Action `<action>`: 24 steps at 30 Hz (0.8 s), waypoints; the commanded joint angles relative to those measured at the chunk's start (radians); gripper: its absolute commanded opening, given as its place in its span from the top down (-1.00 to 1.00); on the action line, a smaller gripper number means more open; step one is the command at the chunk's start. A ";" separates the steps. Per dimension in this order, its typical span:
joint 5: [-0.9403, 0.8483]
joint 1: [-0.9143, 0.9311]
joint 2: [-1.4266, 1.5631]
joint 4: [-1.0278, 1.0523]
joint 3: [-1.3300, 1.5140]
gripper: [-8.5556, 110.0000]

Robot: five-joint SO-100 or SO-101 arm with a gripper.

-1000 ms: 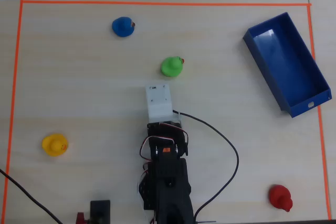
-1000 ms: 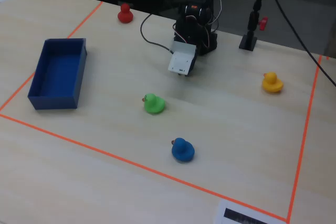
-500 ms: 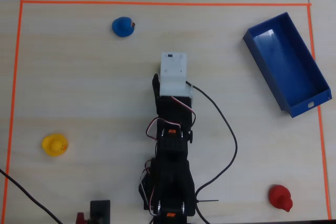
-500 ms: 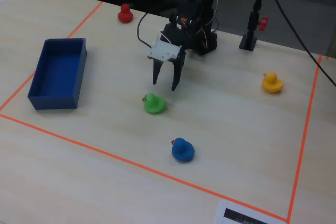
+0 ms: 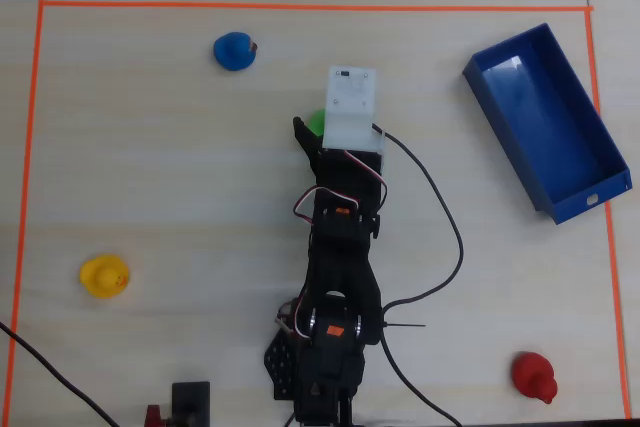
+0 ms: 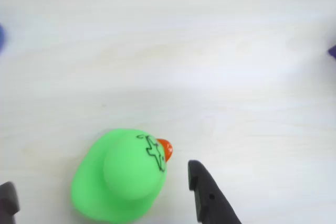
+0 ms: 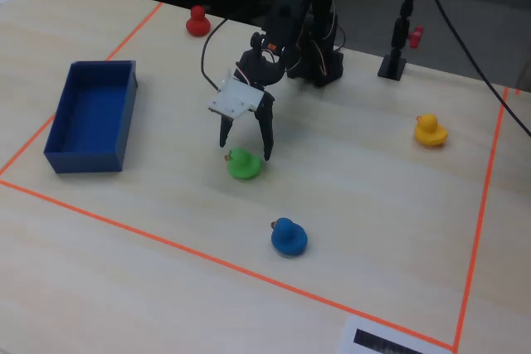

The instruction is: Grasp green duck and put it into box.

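My pincer [image 7: 246, 149] hangs open over the green duck [image 7: 244, 163].

In the wrist view the duck [image 6: 122, 177] sits on the table [image 6: 210, 66] between my two fingers [image 6: 210, 198], neither touching it. The box [image 7: 90, 118] lies well apart, near the orange tape [image 7: 99, 205].

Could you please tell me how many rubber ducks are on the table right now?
4: the green duck between the open hand's fingers, blue duck near the front tape, yellow duck right, red duck at the back.
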 commanded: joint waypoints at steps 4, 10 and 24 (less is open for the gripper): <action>-0.020 0.008 -0.092 -0.094 -0.048 0.12; -0.023 0.008 -0.170 -0.127 -0.049 0.12; -0.025 0.028 -0.273 -0.133 -0.127 0.16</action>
